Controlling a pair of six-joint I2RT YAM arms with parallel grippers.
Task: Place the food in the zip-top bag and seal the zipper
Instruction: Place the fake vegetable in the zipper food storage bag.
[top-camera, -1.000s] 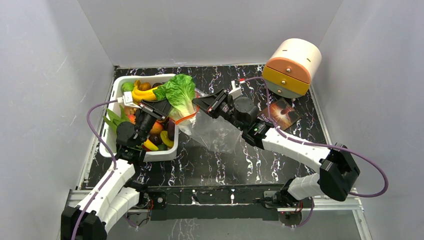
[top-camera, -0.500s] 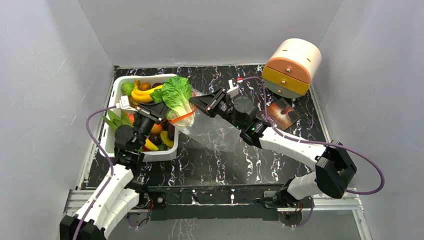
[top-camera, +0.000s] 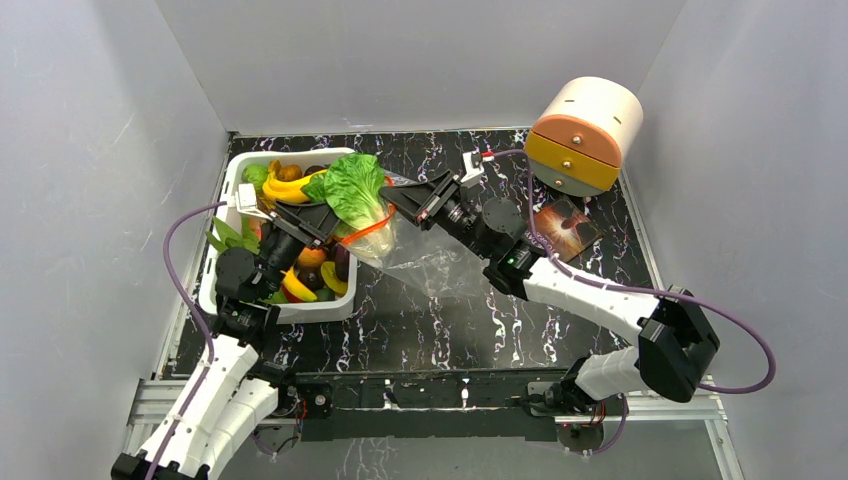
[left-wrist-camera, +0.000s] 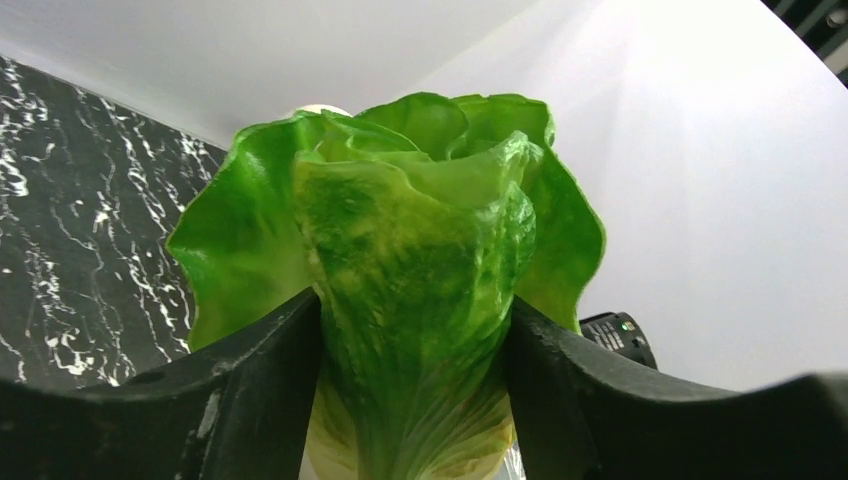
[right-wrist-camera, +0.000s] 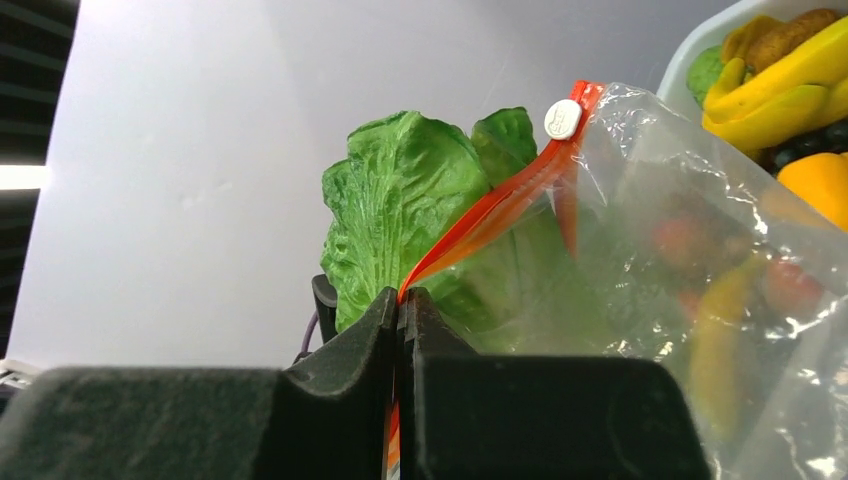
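Your left claw (top-camera: 322, 218) is opening around the base of the leafy green toy lettuce (top-camera: 352, 185), which sits over the right rim of the white rectangular tub (top-camera: 290, 156), near the far-left corner of the black marbled bench (top-camera: 450, 320). Your right claw (top-camera: 396, 198) is pinched shut on the thin red-orange zipper strip (right-wrist-camera: 490, 215) of the clear crinkly zip-top bag (top-camera: 425, 255). It holds that mouth edge up just beside the lettuce; contact can't be told. The bag body trails toward bench centre. Yellow toy bananas (top-camera: 285, 187) lie in the tub.
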